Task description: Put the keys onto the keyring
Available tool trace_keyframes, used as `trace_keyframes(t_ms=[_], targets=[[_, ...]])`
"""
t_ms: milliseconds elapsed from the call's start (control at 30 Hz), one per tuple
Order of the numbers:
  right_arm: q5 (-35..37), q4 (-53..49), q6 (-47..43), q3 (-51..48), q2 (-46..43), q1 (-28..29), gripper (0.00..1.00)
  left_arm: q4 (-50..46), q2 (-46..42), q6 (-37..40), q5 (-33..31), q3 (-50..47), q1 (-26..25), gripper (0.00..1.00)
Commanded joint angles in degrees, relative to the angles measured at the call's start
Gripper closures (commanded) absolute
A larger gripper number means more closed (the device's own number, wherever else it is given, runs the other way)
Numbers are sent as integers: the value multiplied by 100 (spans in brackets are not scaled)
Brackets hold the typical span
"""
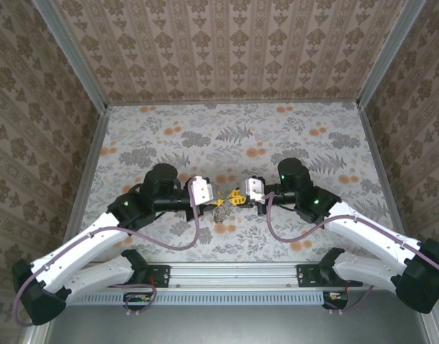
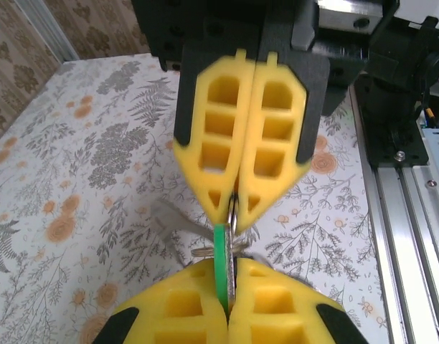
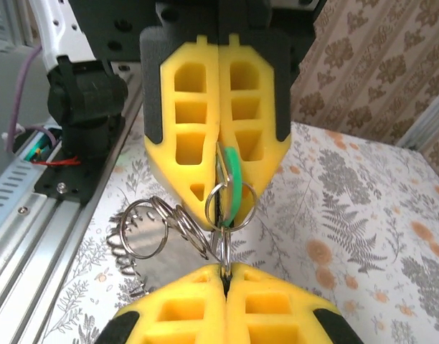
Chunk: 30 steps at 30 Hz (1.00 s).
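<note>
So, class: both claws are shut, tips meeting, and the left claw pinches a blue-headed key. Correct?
No: the key has a green head, not blue, as the right wrist view shows. The left claw and right claw are shut, tips meeting, the left pinching it.

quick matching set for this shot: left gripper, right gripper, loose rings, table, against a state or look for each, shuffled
Things:
1. left gripper
2. right gripper
3. loose rings
4. table

States or looks:
a. floral print
b. shut on the green key
c. dangling ungripped beside the fingertips
d. shut on the keyring

Pairs: 1-b, 2-d, 3-c, 4-a
</note>
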Motion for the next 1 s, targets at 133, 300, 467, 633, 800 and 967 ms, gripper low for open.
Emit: trace_keyframes(t_ms=[133, 300, 467, 633, 800, 967], targets=[[899, -1, 99, 246, 124, 295, 100, -1190, 639, 690, -477, 985, -379, 100], [1086, -143, 98, 179, 60, 300, 100, -1884, 825, 1246, -902, 1493, -444, 100], [1323, -214, 260, 127, 40, 290, 96, -2839, 1047, 1926, -1523, 2095, -556, 100], [625, 9, 573, 43, 84, 72, 71, -3501, 1299, 2762, -2254, 2497, -786, 100], [-302, 260, 897, 20, 130, -425, 62, -3807, 1499, 3599, -2985, 2692, -933, 100], [-384, 376, 951, -30, 160, -600, 61, -3534, 1391, 4600, -3653, 2580, -980, 100]])
